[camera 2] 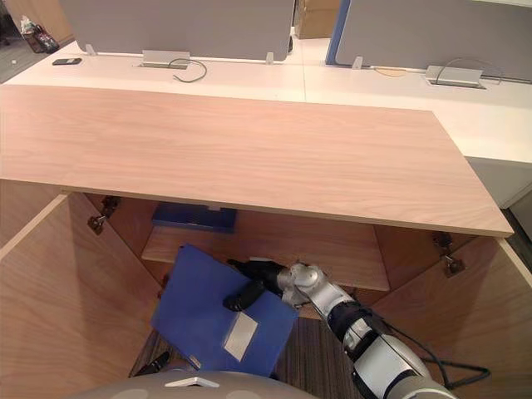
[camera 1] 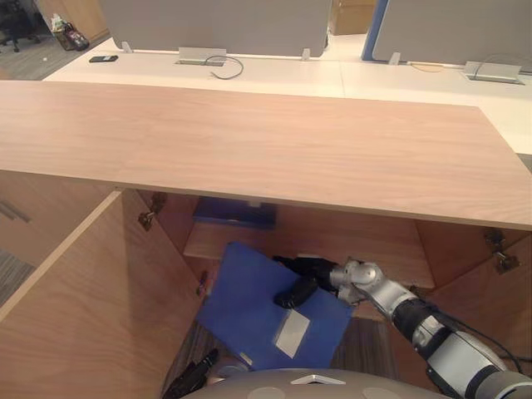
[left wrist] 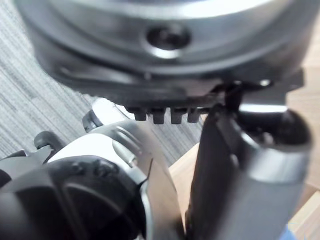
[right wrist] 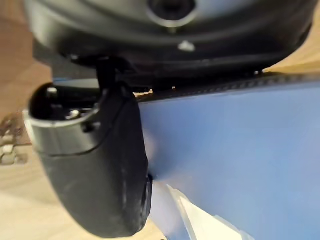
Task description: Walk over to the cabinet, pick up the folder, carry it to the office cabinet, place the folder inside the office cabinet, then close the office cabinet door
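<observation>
The blue folder [camera 1: 245, 303] with a white label [camera 1: 291, 332] is tilted in front of the open office cabinet [camera 1: 249, 141], its far edge near the inner shelf [camera 1: 349, 241]. My right hand [camera 1: 320, 274] comes in from the right and is shut on the folder's right edge. Its thumb [right wrist: 100, 165] presses on the blue cover [right wrist: 240, 150]. My left hand [camera 1: 193, 376] shows low down, below the folder's near left corner and apart from it. Its own wrist view shows the left hand [left wrist: 240, 170] from close up.
Both cabinet doors stand open: the left door [camera 1: 83, 307] and the right door [camera 1: 490, 283]. A second blue folder [camera 1: 234, 212] lies on the shelf at the back left. Behind the cabinet top are white desks [camera 1: 332, 75] with grey partitions [camera 1: 216, 21].
</observation>
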You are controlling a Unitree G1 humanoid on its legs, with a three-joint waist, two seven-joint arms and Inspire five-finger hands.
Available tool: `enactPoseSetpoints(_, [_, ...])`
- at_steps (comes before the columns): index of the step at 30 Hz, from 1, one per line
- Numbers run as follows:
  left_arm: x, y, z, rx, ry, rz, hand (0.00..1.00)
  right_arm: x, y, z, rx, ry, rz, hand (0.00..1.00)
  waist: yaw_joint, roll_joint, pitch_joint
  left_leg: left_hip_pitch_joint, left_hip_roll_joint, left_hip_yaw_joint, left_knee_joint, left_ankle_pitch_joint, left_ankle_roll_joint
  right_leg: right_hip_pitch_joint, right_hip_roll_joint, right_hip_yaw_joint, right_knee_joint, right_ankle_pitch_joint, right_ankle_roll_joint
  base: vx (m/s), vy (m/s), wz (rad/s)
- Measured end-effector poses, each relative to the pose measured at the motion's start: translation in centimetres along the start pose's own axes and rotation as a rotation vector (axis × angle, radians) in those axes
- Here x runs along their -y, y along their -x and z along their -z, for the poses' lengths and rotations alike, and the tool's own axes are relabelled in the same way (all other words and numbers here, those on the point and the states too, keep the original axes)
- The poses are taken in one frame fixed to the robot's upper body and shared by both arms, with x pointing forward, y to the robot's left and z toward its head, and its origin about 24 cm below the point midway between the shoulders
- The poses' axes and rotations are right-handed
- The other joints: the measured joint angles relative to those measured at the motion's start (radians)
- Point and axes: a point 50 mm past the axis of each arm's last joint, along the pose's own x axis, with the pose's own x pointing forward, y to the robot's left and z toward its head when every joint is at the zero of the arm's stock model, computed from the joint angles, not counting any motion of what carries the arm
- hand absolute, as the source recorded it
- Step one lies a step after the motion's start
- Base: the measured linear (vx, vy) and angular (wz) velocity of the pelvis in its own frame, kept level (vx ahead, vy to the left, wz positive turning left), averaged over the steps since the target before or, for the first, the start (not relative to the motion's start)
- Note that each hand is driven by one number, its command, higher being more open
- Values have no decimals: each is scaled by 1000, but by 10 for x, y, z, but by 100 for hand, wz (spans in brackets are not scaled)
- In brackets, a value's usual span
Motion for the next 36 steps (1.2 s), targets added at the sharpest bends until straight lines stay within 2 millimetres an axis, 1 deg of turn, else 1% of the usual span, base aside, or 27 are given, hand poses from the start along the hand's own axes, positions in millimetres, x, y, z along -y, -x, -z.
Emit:
enactPoseSetpoints(3, [6, -2, 1, -3, -2, 11, 100, -6, 2, 34, -55, -199, 99, 0, 0, 13, 7, -1, -9, -21, -3, 3, 2, 5, -7, -24, 10, -13, 4, 8, 43, 22])
enactPoseSetpoints(4, [9, -4, 1, -7, -11, 20, 100, -7, 4, 48, -68, -322, 166, 0, -3, 23, 12, -1, -19, -36, -9, 9, 6, 7, -15, -41, 23, -23, 8, -2, 50, 38])
enactPoseSetpoints(5, [10, -4, 1, -10, -23, 22, 100, -8, 5, 55, -67, -395, 207, 0, -3, 27, 12, 0, -24, -42, -16, 14, 7, 7, -20, -50, 28, -28, 10, -4, 53, 44])
enactPoseSetpoints(6, [11, -5, 1, -14, -37, 20, 100, -9, 7, 63, -42, -548, 295, 0, -4, 34, 11, 4, -35, -53, -41, 29, 10, 6, -31, -65, 32, -32, 14, 1, 41, 31])
enactPoseSetpoints(7, [11, -5, 1, -14, -39, 15, 100, -7, 8, 64, -27, -599, 337, 0, -6, 37, 13, 8, -42, -54, -55, 38, 13, 5, -36, -69, 32, -33, 15, 6, 55, 26])
enactPoseSetpoints(8, [11, -5, 1, -15, -39, -1, 100, 0, 11, 65, 18, -707, 423, 0, -9, 42, 14, 21, -51, -53, -93, 61, 16, 1, -47, -72, 32, -32, 18, 1, 48, 13])
enactPoseSetpoints(9, [10, -5, 1, -14, -39, -18, 100, 6, 15, 65, 104, -870, 509, 0, -9, 45, 13, 33, -63, -52, -135, 84, 19, -6, -56, -74, 32, -30, 22, 6, 66, 8])
enactPoseSetpoints(10, [9, -5, 1, -13, -40, -46, 100, 14, 18, 61, 241, -1079, 609, 0, -12, 49, 9, 47, -68, -47, -186, 111, 23, -18, -63, -74, 31, -27, 26, 9, 46, 3])
enactPoseSetpoints(13, [8, -5, 1, -12, -40, -73, 100, 25, 23, 56, 399, -1264, 714, 0, -18, 52, 0, 57, -81, -40, -241, 140, 28, -33, -71, -72, 29, -24, 31, 13, 41, -1])
enactPoseSetpoints(15, [10, -7, -3, -1, -43, -91, 100, 32, 32, 60, 527, -1434, 820, 0, -18, 47, -4, 64, -89, -36, -271, 155, 33, -39, -79, -72, 23, -20, 37, 22, 48, -1])
enactPoseSetpoints(18, [12, -8, -5, 9, -59, -99, 100, 30, 36, 68, 598, -1606, 918, 0, -21, 30, -15, 70, -100, -26, -292, 160, 38, -37, -88, -66, 0, -10, 50, 32, 48, -7])
enactPoseSetpoints(22, [19, -10, -8, 32, -63, -92, 100, 26, 37, 77, 625, -1748, 1001, 0, -23, 14, -24, 73, -110, -15, -303, 161, 40, -38, -102, -62, -13, -3, 60, 40, 47, -5])
enactPoseSetpoints(23, [21, -11, -8, 34, -64, -90, 100, 25, 37, 77, 632, -1763, 1008, 0, -22, 13, -25, 72, -116, -15, -304, 161, 40, -37, -103, -62, -17, -2, 63, 18, 45, -1])
enactPoseSetpoints(26, [24, -12, -7, 33, -75, -90, 100, 20, 32, 76, 688, -1883, 1023, 0, -18, 13, -27, 76, -120, -14, -316, 166, 46, -36, -112, -64, -25, 3, 70, 2, 11, 0])
enactPoseSetpoints(28, [25, -12, -7, 38, -73, -99, 100, 15, 28, 76, 727, -1995, 1048, 0, -7, 12, -28, 75, -129, -14, -316, 167, 49, -36, -120, -65, -25, 6, 74, -13, 16, 1])
enactPoseSetpoints(31, [27, -12, -8, 48, -73, -96, 100, 11, 27, 78, 744, -2070, 1084, 0, 8, 7, -36, 63, -139, -10, -316, 170, 57, -54, -133, -65, -15, 6, 79, -43, 37, -1])
enactPoseSetpoints(33, [26, -11, -8, 62, -68, -111, 100, 15, 24, 70, 775, -2145, 1099, 0, 14, 2, -41, 39, -147, -2, -307, 174, 65, -100, -150, -63, 32, -5, 91, -71, 50, -6])
enactPoseSetpoints(34, [27, -12, -9, 65, -65, -118, 100, 21, 24, 63, 821, -2200, 1103, 0, 17, 0, -41, 18, -153, 9, -281, 166, 78, -130, -164, -62, 71, -21, 96, -91, 69, -12])
enactPoseSetpoints(35, [27, -12, -10, 69, -65, -121, 100, 25, 25, 59, 849, -2222, 1101, 0, 21, -3, -40, 10, -157, 19, -267, 162, 83, -147, -171, -58, 96, -30, 97, -105, 75, -19])
enactPoseSetpoints(36, [30, -12, -10, 78, -58, -120, 100, 34, 27, 48, 923, -2260, 1093, 0, 32, -8, -37, -14, -164, 44, -231, 151, 90, -191, -190, -51, 162, -56, 101, -144, 94, -29])
